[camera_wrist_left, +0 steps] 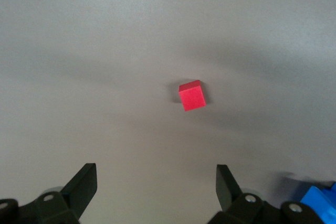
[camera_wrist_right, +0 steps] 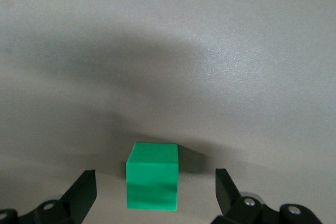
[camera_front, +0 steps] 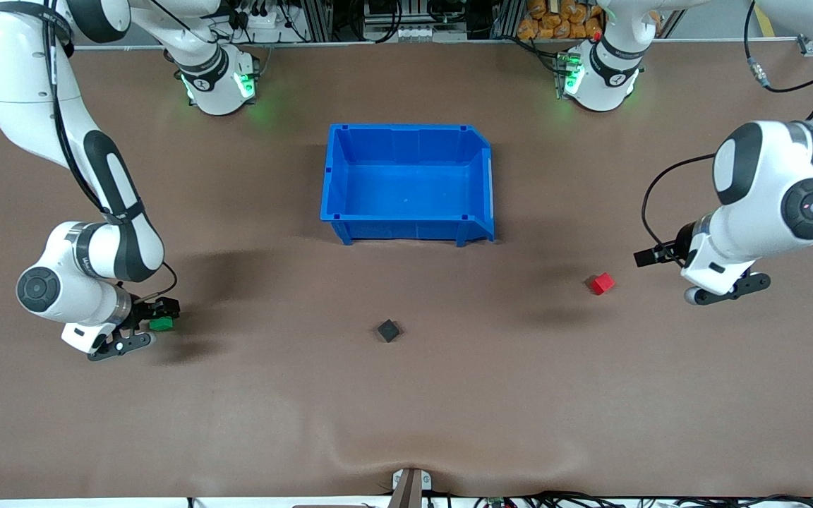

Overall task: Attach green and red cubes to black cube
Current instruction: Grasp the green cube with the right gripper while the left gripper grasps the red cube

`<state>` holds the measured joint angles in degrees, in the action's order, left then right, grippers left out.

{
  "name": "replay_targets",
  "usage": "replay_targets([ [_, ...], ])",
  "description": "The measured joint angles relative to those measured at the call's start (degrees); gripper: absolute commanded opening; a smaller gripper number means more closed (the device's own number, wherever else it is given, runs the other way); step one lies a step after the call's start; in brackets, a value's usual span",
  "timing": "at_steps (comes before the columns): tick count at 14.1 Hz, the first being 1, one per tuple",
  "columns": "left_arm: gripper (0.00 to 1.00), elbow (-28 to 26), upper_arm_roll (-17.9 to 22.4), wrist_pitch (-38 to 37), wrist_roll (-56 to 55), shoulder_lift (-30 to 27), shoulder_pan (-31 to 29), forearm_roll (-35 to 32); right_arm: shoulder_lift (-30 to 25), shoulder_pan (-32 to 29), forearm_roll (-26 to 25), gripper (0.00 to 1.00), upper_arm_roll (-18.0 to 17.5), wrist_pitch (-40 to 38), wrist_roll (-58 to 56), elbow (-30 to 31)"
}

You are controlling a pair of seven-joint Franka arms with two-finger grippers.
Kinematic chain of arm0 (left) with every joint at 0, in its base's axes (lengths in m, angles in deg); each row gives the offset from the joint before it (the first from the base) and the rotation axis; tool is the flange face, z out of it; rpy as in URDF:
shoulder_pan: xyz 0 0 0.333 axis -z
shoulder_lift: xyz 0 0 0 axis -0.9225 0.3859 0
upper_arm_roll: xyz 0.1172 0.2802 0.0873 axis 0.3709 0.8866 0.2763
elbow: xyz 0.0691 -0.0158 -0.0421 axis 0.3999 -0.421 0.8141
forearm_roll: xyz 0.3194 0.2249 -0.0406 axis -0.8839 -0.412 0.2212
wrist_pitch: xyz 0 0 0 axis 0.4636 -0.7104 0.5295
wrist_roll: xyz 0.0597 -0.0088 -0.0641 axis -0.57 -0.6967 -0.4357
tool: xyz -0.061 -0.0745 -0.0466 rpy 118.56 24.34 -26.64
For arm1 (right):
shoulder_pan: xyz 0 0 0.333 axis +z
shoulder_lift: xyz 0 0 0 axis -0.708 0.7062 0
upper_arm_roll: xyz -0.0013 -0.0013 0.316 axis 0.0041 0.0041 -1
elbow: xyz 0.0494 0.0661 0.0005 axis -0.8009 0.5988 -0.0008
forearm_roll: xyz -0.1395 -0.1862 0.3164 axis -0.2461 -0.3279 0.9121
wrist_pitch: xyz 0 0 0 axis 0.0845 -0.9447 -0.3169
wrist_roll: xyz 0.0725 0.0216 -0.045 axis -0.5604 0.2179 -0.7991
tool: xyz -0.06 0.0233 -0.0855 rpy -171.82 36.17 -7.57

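Judging from how things lie, barely begun: nothing joined, all three cubes apart on the table [camera_front: 406, 416].

Leaves, at a guess, both pickups and both joins to do.

Shows the blue bin [camera_front: 478, 169] empty, at the middle of the table and closer to the robots' edge than to the camera's edge; plays no evident part.

Finds the right gripper [camera_wrist_right: 156, 179] low at the right arm's end of the table, jaws spread, straddling the green cube [camera_front: 161, 324] without gripping it. Looks to be the nearest thing to a finished step: a squeeze away from a pickup.

Finds the left gripper [camera_wrist_left: 156, 177] up over bare table at the left arm's end, jaws spread and holding nothing, aimed at the red cube [camera_front: 602, 283] but well apart from it.

Puts the red cube between the bin and the left arm's end; the black cube [camera_front: 388, 330] near the middle, closer to the camera than the bin, touched by neither gripper and far from both coloured cubes.

Covers the table in a plain brown mat, matte, slightly rippled near the camera's edge, where a small bracket [camera_front: 410, 487] sits at the midpoint beside loose cables [camera_front: 555, 499].

Crowds the robots' edge with metal racks, wiring and a heap of orange packets [camera_front: 555, 25].
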<state>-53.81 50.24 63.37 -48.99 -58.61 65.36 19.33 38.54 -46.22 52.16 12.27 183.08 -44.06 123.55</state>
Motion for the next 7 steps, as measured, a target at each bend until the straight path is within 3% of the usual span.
replay_targets([
  [4, 0.98, -0.57, 0.01, 2.24, -1.45, 2.48, -0.02, 0.01, 0.21, -0.37, 0.00, 0.97, 0.03, -0.22, 0.00, 0.24],
  [6, 0.93, -1.17, 0.01, 3.77, -2.45, 3.91, -0.02, 0.23, 0.30, -0.50, 0.00, 0.80, 0.03, -0.22, 0.00, 0.29],
  [7, 0.90, -1.33, 0.01, 4.27, -3.77, 4.77, -0.02, 0.49, 0.31, -0.50, 0.00, 0.77, 0.03, -0.21, 0.00, 0.28],
])
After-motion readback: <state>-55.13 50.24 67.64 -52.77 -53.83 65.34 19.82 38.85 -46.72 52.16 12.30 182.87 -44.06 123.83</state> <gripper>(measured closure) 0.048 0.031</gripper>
